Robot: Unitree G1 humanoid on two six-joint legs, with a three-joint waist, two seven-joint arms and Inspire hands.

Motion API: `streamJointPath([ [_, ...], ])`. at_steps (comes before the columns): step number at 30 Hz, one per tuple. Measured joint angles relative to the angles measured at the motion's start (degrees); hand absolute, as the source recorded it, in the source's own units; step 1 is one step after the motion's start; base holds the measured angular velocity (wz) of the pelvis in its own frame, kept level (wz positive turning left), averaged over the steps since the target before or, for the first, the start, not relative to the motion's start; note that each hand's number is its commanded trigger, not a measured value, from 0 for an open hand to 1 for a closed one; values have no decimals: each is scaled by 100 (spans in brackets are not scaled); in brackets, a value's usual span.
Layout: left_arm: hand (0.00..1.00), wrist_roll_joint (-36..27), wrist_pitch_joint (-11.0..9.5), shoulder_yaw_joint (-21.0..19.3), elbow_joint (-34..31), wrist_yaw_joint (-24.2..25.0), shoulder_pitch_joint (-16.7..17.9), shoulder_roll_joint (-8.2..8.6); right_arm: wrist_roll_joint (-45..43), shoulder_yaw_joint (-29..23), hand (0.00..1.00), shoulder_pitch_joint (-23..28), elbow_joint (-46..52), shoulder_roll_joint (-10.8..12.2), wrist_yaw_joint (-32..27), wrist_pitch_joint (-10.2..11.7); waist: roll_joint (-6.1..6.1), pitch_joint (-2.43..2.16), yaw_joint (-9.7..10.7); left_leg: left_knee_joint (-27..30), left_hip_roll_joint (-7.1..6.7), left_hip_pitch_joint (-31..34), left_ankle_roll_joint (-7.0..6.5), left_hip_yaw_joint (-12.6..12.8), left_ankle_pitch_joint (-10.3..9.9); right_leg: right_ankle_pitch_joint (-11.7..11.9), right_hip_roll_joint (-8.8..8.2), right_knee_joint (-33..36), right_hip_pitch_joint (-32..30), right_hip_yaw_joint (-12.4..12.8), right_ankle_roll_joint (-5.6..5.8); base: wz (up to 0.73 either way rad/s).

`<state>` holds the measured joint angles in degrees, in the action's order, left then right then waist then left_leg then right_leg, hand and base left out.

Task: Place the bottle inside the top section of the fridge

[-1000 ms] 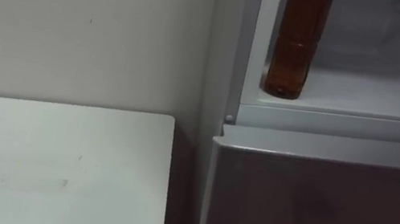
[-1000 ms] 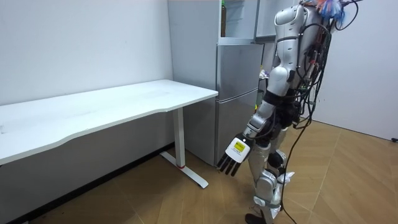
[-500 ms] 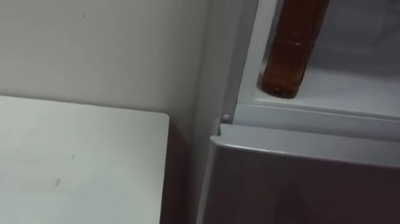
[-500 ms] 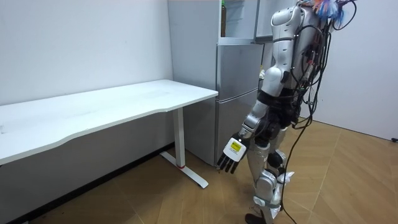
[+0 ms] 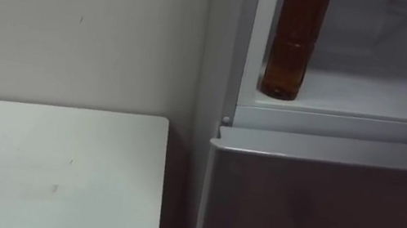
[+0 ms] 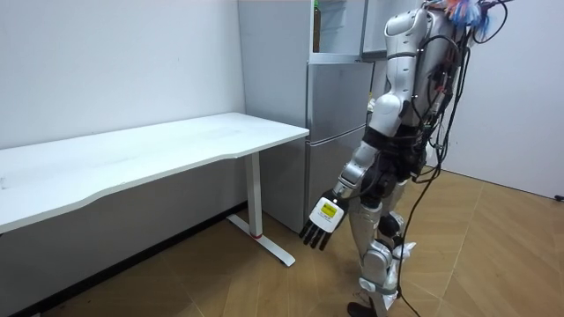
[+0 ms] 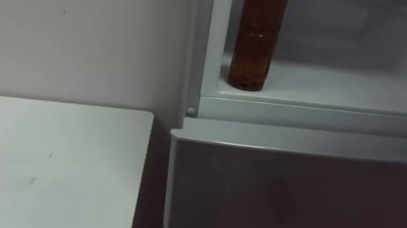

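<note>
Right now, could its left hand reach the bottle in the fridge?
Probably yes, after lifting: the open left hand hangs low, and the bottle stands unblocked at the front of the shelf.

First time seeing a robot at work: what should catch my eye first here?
A brown bottle stands upright on the shelf of the open upper fridge, near its left wall. A white table sits left of the fridge. The robot stands before the fridge, its left hand hanging low, fingers straight.
</note>
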<state>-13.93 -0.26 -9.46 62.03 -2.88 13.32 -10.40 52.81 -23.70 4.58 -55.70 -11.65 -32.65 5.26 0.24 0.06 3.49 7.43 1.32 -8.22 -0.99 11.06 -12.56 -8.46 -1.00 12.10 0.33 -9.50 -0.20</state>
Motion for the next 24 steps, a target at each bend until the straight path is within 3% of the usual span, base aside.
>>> streamJointPath([
  [7, 0, 119, 1, -380, -143, 99, 108, -66, 283, -624, 0, -251, 730, -710, -722, 20, -97, 3, 111, -4, -7, 11, 1, 2, 0, -56, -2, 104, -69, 42, -3, -1],
  [11, 0, 272, -46, -408, -162, -63, 192, -78, 315, -953, 0, -611, 882, -1049, -1054, 256, -178, 7, 102, 25, -8, 64, 1, 25, 1, -56, 9, 157, -120, 96, -16, -7],
  [17, 0, 616, -160, -408, -156, -217, 450, -48, 327, -1166, 0, -634, 1295, -1076, -1310, 425, -377, 9, 115, 21, 4, -26, 8, -26, 4, -69, 15, 95, 17, 24, -22, 4],
  [21, 0, 733, -161, -403, -157, -289, 561, -45, 198, -1166, 0, -527, 1904, -1074, -1521, 510, -412, 4, 105, -5, 1, -24, 9, -41, 0, -60, 11, 58, 13, -17, -11, 6],
  [24, 0, 736, -173, -388, -157, -321, 624, -46, -62, -1157, 0, -525, 2359, -1074, -1703, 723, -412, 4, 101, 1, 6, -18, 9, -41, 0, -38, 19, 42, 42, -8, -17, 0],
])
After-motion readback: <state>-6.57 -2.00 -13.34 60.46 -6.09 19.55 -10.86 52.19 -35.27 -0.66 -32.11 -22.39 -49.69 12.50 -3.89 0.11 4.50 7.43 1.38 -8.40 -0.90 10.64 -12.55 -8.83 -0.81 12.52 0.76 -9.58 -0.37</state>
